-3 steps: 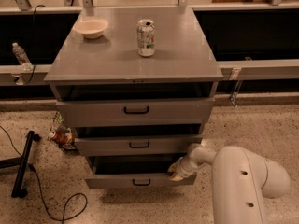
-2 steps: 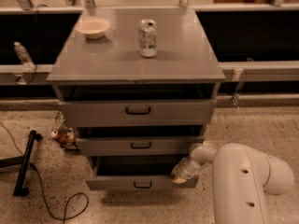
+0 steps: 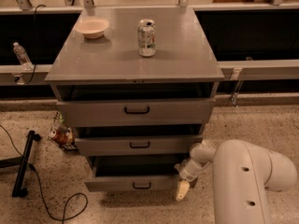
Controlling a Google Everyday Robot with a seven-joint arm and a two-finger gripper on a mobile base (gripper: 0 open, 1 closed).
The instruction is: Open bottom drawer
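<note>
The grey cabinet (image 3: 135,59) has three drawers. The bottom drawer (image 3: 133,183) has a shallow grey front and a small black loop handle (image 3: 141,186). It stands pulled out a little, with its dark inside showing above the front. My gripper (image 3: 182,186) is at the right end of the bottom drawer's front, low near the floor. My white arm (image 3: 243,181) reaches in from the lower right. The middle drawer (image 3: 138,145) and the top drawer (image 3: 135,111) also stand slightly out.
A soda can (image 3: 146,37) and a shallow bowl (image 3: 92,27) stand on the cabinet top. A crumpled snack bag (image 3: 60,133) lies on the floor left of the cabinet. A black stand and cable (image 3: 23,167) lie at the far left. A water bottle (image 3: 21,55) stands on the left ledge.
My gripper has opened fully at the right end of the bottom drawer's front. The drawer stays pulled out about as far as before.
</note>
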